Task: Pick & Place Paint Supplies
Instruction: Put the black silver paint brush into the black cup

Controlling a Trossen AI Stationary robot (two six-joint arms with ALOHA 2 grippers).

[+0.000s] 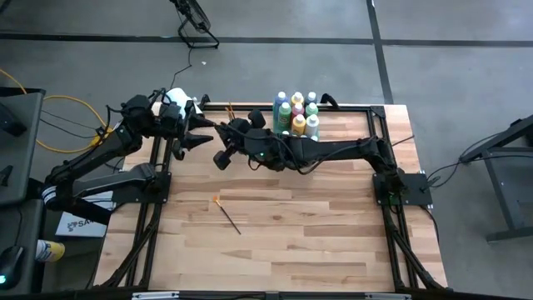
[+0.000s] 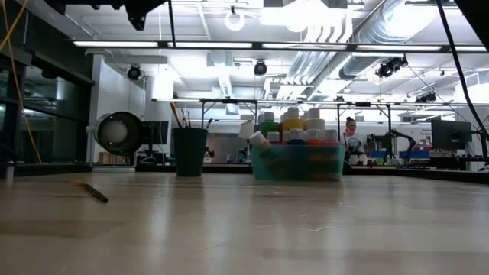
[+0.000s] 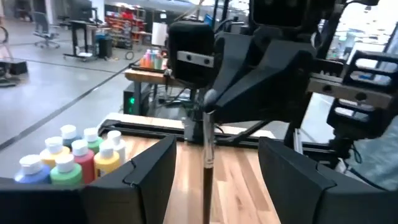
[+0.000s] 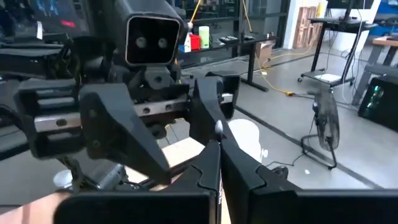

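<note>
right gripper (image 1: 218, 127) clamped on paintbrush (image 3: 207, 140) | left gripper (image 1: 202, 133) jaws wide, empty, straddling it | brush at my 9 o'clock, long axis upright across the front of left's gap | left nearer | bottles (image 1: 297, 115) at 3 o'clock.

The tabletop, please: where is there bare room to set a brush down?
The near half of the table is bare wood, bordered only by one loose paintbrush left of centre. The far edge is crowded: paint bottles, left gripper and right gripper meet there.
</note>
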